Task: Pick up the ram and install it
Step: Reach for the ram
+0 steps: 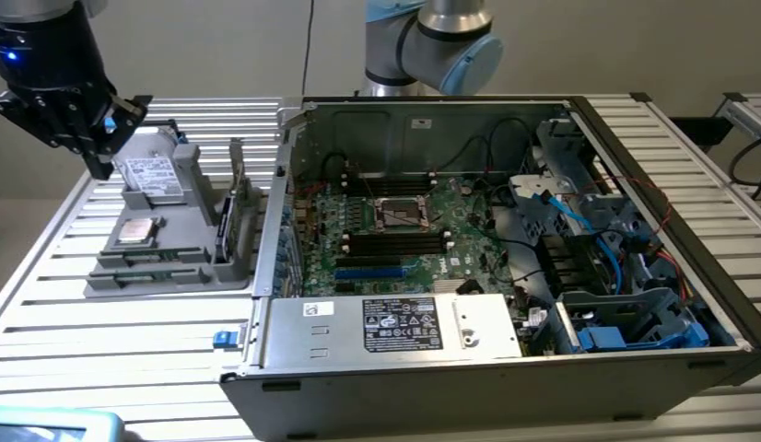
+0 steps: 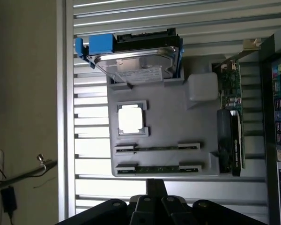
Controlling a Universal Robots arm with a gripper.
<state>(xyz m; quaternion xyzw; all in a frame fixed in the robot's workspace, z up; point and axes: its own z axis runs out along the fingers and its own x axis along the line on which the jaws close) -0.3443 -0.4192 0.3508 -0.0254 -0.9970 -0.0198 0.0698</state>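
One slatted bench carries it all: the open PC case on the exterior view's right, a grey parts tray just beside it. My claw hangs in the air near the tray, shut tight with nothing in it. Smallest bit: two ram sticks standing on edge in the tray's slots, side by side.

The exterior camera looks down at a slant from further off, taking in the open computer case and the grey parts tray beside it. My wrist camera, behind my gripper, faces straight down, nearer, onto that tray, which both views share.
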